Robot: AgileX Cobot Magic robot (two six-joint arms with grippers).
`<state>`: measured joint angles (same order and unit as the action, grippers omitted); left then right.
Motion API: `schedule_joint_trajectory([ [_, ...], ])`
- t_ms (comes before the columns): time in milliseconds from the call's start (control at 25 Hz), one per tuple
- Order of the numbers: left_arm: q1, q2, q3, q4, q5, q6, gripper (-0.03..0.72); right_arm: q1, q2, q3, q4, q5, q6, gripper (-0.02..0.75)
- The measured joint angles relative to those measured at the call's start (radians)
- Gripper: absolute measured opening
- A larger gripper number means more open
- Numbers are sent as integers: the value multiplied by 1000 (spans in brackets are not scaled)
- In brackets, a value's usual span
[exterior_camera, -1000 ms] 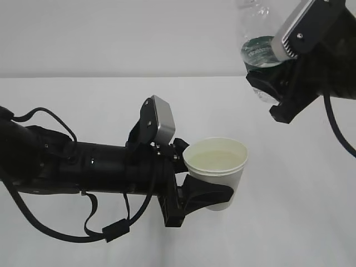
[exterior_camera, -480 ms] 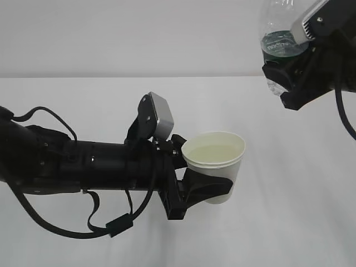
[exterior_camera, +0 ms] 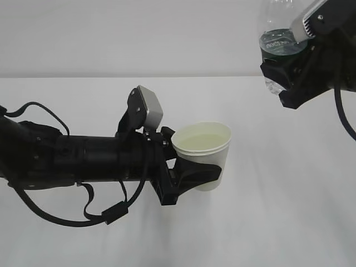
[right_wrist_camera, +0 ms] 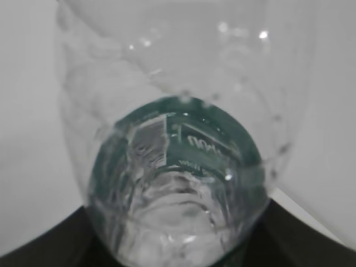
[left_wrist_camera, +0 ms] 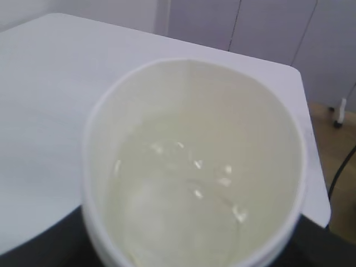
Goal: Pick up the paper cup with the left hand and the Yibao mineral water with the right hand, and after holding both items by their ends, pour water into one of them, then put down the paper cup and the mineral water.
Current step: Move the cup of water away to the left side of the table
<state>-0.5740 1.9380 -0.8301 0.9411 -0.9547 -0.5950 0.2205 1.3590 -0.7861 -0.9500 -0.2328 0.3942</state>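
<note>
So the pour looks done on my end. Over the last second the right hand [exterior_camera: 289, 83] has kept the Yibao mineral water [exterior_camera: 276, 50] roughly upright and shifted it only slightly toward the far right corner of the white table [exterior_camera: 289, 183], well clear of the cup. Meanwhile the left hand [exterior_camera: 194, 173] has drawn the paper cup [exterior_camera: 203, 153] back a bit toward the left. I read that as both arms heading into the put-down part, nothing set down yet though.

Cup is upright, in the air over the middle of the table, with water in it; the left wrist view shows glints on the liquid [left_wrist_camera: 189, 183]. The left claw is closed around the cup's lower half, one finger [exterior_camera: 197, 172] wrapping across the front, rim well above it.

The right claw is clamped on the bottle at and just under the green label band [exterior_camera: 281, 44], bottle top cut off by the frame edge.
</note>
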Motion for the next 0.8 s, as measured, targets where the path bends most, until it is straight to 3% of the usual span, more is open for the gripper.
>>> schedule_joint_trajectory([
  [800, 157, 0, 0, -8, 0, 0, 457, 0, 0, 0, -2, 0, 0, 413],
])
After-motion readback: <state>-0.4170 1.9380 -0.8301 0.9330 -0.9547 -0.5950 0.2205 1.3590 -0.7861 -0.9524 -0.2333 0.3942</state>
